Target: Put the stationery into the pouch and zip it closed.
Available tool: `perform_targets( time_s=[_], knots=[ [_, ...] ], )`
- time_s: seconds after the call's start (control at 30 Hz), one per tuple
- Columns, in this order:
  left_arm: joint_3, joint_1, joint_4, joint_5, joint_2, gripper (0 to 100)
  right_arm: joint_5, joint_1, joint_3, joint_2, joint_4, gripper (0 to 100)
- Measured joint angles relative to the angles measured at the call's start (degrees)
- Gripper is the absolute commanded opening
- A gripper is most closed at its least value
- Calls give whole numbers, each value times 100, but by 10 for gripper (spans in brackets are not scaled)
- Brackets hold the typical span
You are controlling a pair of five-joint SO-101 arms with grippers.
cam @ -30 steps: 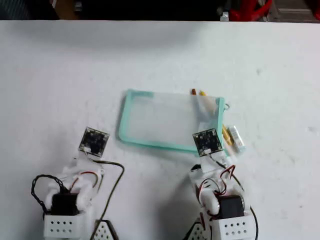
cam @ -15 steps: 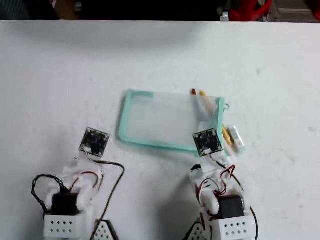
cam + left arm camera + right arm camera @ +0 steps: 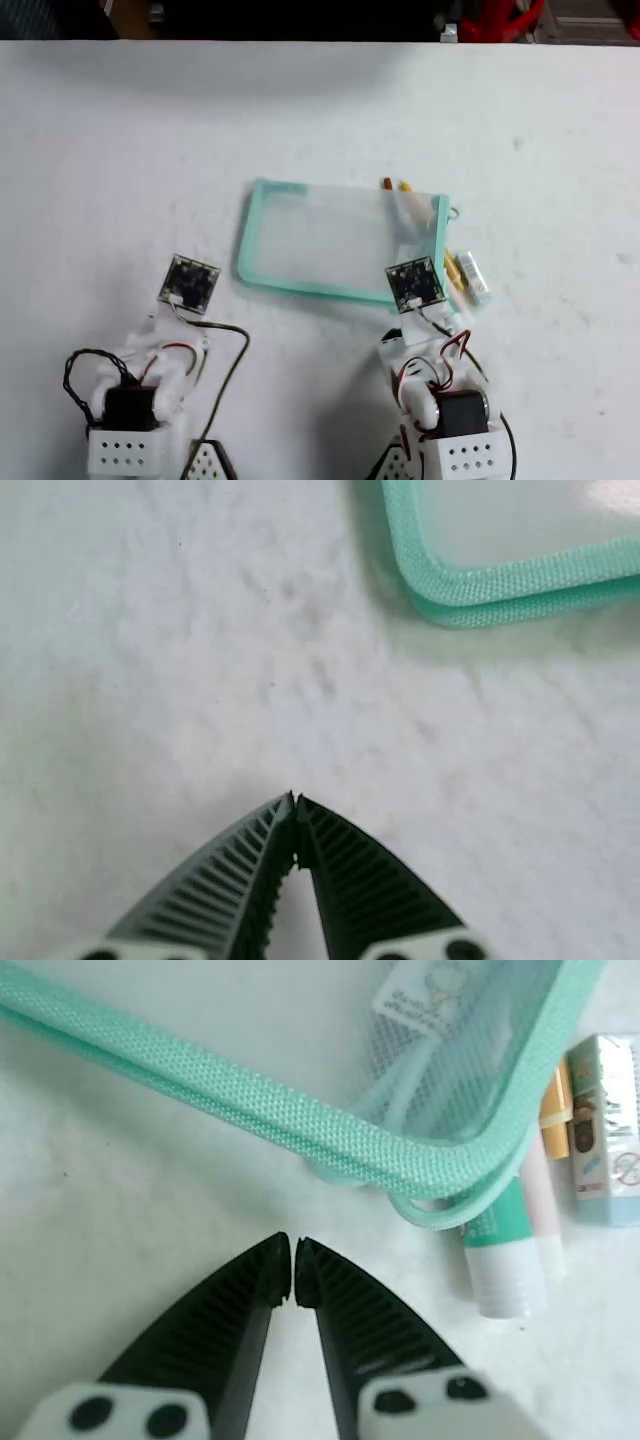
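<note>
while left fingers (image 3: 240,880) and right fingers (image 3: 230,1330) press together, the mint-edged pouch (image 3: 330,240) lies flat.

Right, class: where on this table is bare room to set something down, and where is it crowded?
Free: the wide strip of table beyond the pouch, and the bare stretch left of it. Crowded: the pouch's right end, where stationery lies beside it, near the right arm.
</note>
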Motion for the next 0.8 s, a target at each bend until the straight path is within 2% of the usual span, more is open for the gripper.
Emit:
perform_targets(
  time_s=[0.33, 0.57, 0.8],
  knots=[
    [0, 0, -97, 0, 0, 24, 0, 0, 0, 0, 0, 17],
    [0, 70, -1890, -9, 0, 24, 0, 0, 0, 0, 0, 17],
    [0, 158, -2242, -9, 0, 24, 0, 0, 0, 0, 0, 17]
  ],
)
